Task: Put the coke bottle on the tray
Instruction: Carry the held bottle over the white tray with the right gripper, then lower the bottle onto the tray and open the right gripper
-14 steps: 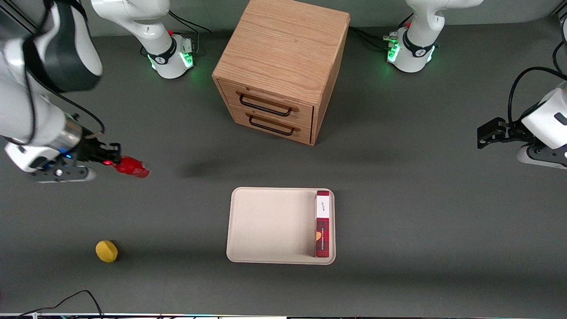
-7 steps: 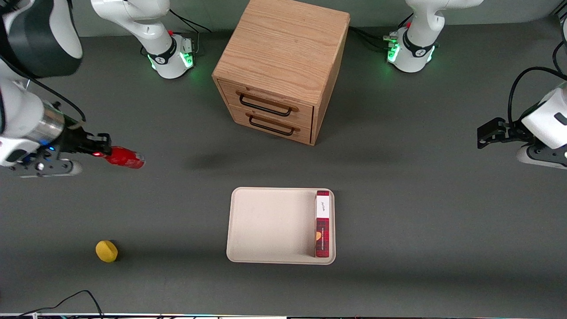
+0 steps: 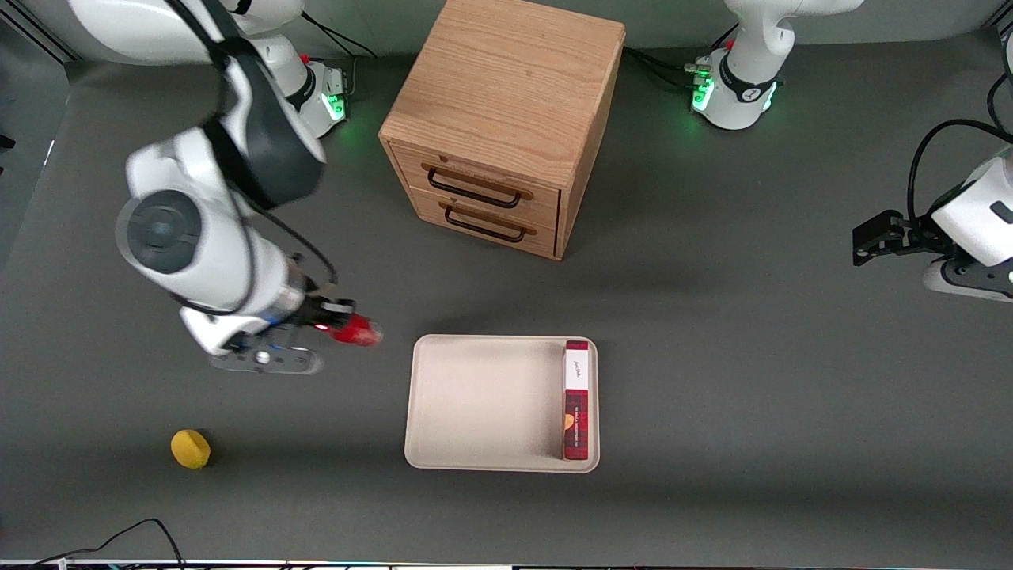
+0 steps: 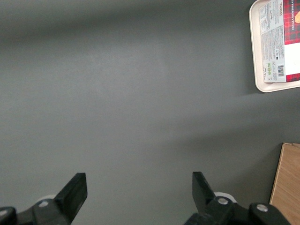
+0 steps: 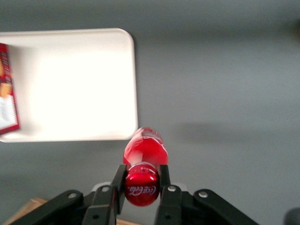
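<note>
A wooden two-drawer cabinet (image 3: 506,119) stands on the dark grey desk (image 3: 752,356), farther from the front camera than the tray (image 3: 475,463), with a black handle on each drawer front. A dark-red plaid box (image 3: 577,400) lies in the tray along the rim toward the parked arm's end. A small yellow lump (image 3: 191,449) sits on the desk toward the working arm's end, well apart from the box and nearer the camera than the cabinet.

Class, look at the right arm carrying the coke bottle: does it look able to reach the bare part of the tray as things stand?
Probably yes. The gripper, shut on the coke bottle, hangs beside the tray with nothing between; the plaid box fills only the edge toward the parked arm.
</note>
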Controlling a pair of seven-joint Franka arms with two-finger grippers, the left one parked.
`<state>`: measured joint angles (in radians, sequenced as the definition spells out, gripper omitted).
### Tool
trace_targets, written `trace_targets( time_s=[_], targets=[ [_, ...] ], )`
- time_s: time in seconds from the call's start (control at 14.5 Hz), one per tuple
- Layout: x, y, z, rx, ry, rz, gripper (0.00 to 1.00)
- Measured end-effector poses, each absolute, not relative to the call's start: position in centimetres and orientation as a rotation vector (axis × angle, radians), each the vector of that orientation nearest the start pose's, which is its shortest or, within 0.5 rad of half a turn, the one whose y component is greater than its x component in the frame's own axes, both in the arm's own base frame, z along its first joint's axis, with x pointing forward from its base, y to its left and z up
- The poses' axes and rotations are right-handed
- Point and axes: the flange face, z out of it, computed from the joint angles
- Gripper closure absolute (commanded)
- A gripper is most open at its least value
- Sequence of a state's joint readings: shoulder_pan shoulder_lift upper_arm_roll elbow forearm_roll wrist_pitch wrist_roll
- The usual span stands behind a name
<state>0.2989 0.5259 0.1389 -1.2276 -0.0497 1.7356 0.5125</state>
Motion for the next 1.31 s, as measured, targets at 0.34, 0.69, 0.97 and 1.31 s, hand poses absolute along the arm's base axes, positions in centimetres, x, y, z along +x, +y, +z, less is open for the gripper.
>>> trace_targets(
  time_s=[0.34,0.69,0.97,1.31],
  targets=[
    [69.1,29.6,42.5,-3.028,0.112,-0.211,1.00],
    [70.6,31.7,37.2,-2.988,-0.061,-0.312,1.00],
    [71.1,31.7,34.4,-2.993,-0.134,-0.306,1.00],
    [71.8,31.1,33.6,-2.996,-0.181,-0.335,1.00]
  ],
)
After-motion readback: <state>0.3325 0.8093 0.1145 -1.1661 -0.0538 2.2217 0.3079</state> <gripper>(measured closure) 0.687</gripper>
